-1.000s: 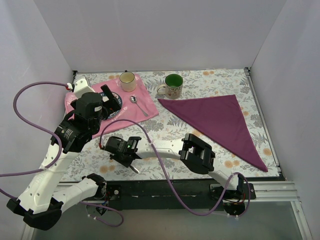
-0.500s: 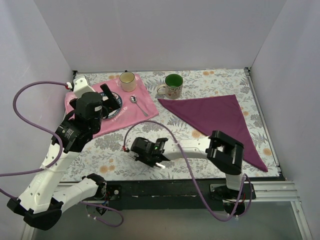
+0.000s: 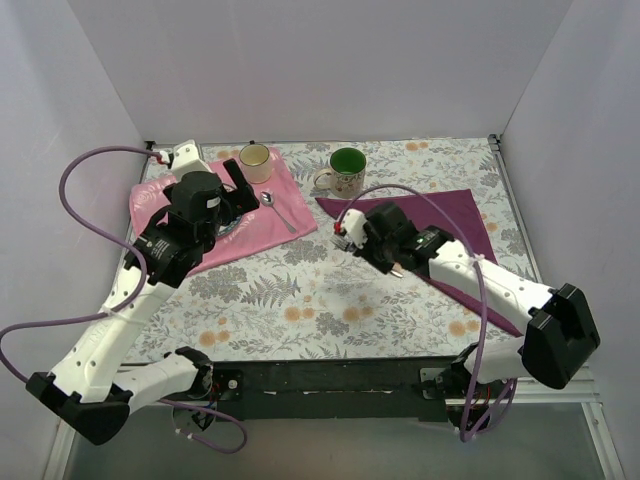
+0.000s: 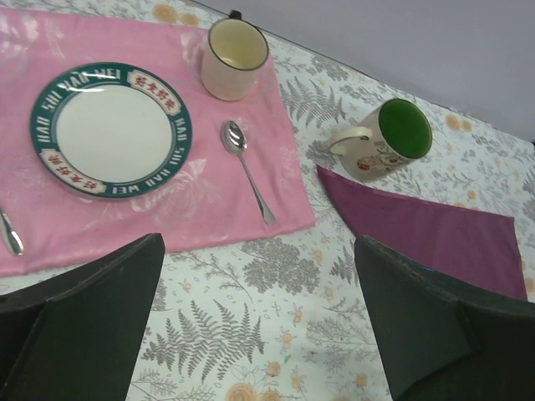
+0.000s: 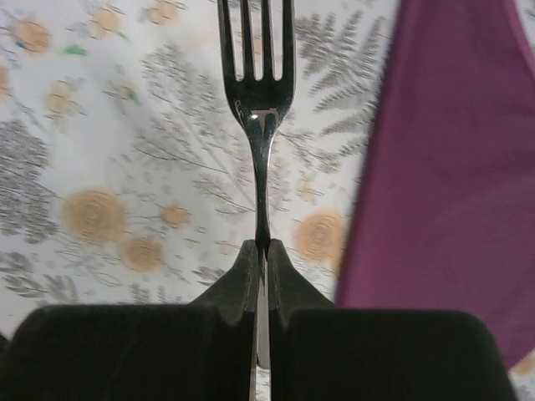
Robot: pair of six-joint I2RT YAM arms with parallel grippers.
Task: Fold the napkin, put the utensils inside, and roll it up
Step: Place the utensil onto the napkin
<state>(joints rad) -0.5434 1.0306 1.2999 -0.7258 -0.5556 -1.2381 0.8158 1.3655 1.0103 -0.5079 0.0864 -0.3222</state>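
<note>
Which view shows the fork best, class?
The right wrist view: the fork is close up, tines clear, handle clamped in the right pincer. The top view shows at most a sliver by that pincer; the left wrist view misses it.

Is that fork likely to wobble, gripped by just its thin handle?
Probably stiff: the fork juts straight out from the shut jaws without sagging. Its polished, narrow handle looks slippery, so it might pivot or slide. Being slim, it is likely light.

We saw plain white walls (image 3: 320,70) enclosing three sides of a table (image 3: 300,300) covered in pale fern-and-flower print, evenly lit.
</note>
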